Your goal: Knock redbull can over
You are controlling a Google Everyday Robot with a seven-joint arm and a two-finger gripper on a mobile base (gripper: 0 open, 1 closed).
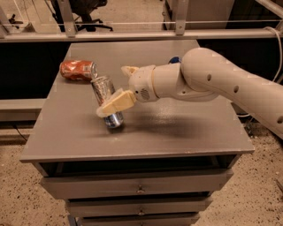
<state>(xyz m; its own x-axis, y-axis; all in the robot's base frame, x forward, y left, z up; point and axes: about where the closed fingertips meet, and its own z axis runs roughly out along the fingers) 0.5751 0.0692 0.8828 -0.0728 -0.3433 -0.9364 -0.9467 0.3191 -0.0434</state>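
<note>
Now my gripper was low over the grey table, near the middle of its top, and its two cream fingers stood wide apart, holding nothing. The near finger lay across the redbull can and seemed to press on its side, while the far finger pointed away with free air around its tip.

The redbull can was right at my hand, in front of the palm and under the near finger. It was not upright; it leaned strongly, with its bottom end on the table just below the finger and its silver top pointing away from me.

Just beyond that top lay the orange-red can, on its side. The two cans were so close that I could not tell whether they touched, and it was the nearest thing in the way on that side.

Behind my wrist, almost fully hidden by the arm, only a small blue part of the dark-blue can showed. It was well apart from the redbull can.

Under the table top, below my hand, were drawers. Far past my fingers a metal rail ran along the back, and behind it stood an office chair.
</note>
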